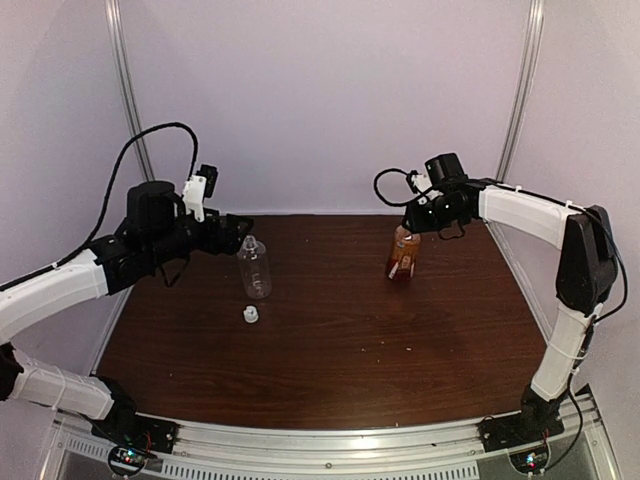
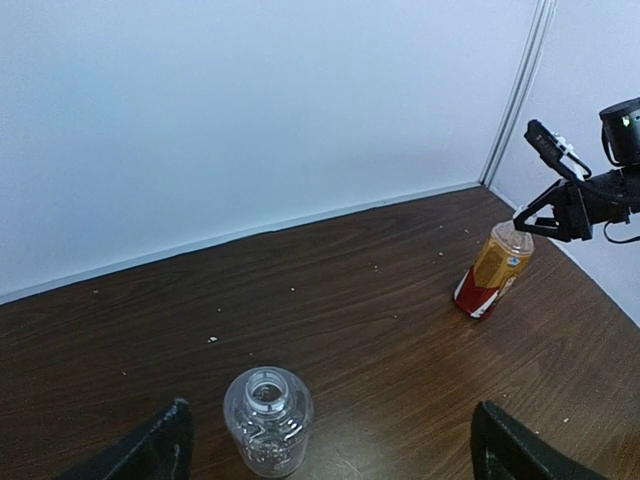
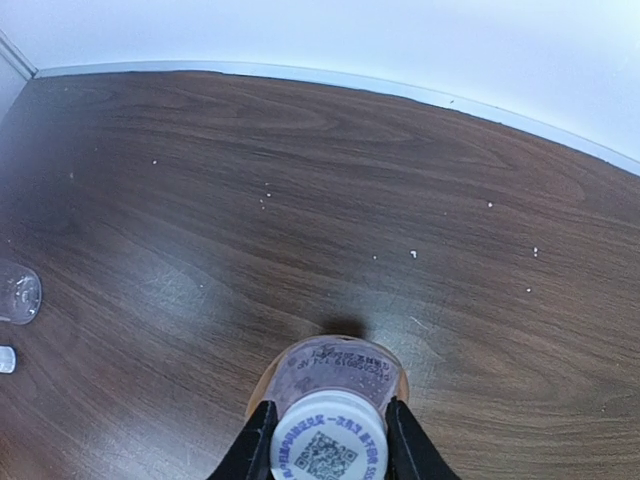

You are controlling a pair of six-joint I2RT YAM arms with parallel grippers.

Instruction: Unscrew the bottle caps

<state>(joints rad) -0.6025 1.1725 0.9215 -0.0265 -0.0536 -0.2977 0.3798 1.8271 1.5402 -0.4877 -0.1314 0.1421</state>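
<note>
Where the amber bottle (image 2: 492,272) with its red-and-white label stands toward the far right of the dark wooden table (image 1: 350,340), its white screw cap (image 3: 328,445), printed with a QR code on top, sits pinched between the two black fingers of the right gripper (image 2: 527,224). The gripper is clamped narrow on it from above. Well to the left, the clear bottle (image 1: 255,268) stands upright, colourless, with its neck open. A loose cap (image 1: 250,315), small and white, lies on the wood just in front of it. The left gripper (image 2: 330,455) hovers by that bottle's top, jaws spread wide, holding nothing.
</note>
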